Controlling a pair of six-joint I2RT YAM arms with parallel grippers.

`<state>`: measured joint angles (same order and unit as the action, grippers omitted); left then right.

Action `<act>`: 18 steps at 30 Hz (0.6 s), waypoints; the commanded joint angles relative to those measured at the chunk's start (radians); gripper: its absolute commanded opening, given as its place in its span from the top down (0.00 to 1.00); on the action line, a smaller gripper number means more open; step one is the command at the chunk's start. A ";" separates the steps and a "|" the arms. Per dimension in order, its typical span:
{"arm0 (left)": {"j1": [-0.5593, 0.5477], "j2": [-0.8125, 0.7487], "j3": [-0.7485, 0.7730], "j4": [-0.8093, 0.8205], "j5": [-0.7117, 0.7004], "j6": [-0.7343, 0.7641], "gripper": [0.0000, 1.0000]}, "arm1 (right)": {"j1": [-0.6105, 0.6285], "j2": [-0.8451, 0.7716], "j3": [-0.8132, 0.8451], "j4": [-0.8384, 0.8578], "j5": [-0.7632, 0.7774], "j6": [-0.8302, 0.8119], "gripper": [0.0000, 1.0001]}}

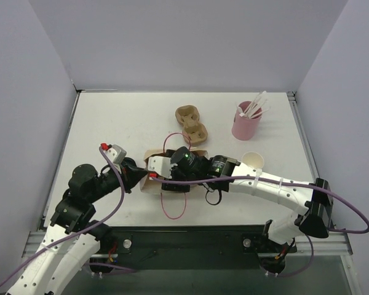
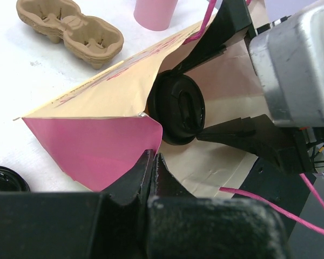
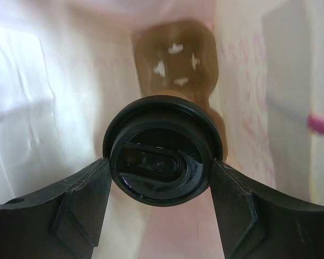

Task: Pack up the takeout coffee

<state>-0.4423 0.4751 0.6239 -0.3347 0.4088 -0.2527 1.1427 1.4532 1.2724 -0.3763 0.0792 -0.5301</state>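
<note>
The paper bag [image 1: 151, 184] stands upright, its mouth up; its pink outside shows in the left wrist view [image 2: 97, 145]. My left gripper [image 1: 137, 173] is shut on the bag's mouth edge [image 2: 149, 162]. My right gripper [image 1: 172, 169] reaches into the bag, shut on a takeout coffee cup with a black lid [image 3: 161, 156]. Only the lid [image 2: 179, 108] shows; the cup body is hidden. A second kraft cup [image 1: 253, 160], open with a white inside, stands at the right.
A brown pulp tray [image 1: 191, 123] lies behind the bag, and another shows deep inside the bag [image 3: 175, 54]. A pink cup with white sticks [image 1: 246, 121] stands at the back right. A loose black lid [image 2: 2, 181] lies left of the bag.
</note>
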 commanded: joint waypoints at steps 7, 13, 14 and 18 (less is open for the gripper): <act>0.005 -0.004 0.003 0.005 0.001 -0.014 1.00 | -0.049 0.090 -0.001 0.207 -0.140 -0.059 0.54; 0.005 -0.013 0.010 -0.001 -0.015 -0.042 1.00 | -0.087 0.142 -0.041 0.307 -0.110 -0.051 0.54; 0.005 -0.016 0.011 -0.004 -0.018 -0.042 1.00 | -0.089 0.145 -0.045 0.319 -0.089 -0.051 0.54; 0.005 -0.021 0.019 -0.016 -0.025 -0.043 1.00 | -0.092 0.151 -0.061 0.329 -0.039 -0.051 0.54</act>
<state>-0.4416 0.4683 0.6212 -0.3470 0.3889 -0.2821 1.0550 1.5967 1.2232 -0.1013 -0.0139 -0.5808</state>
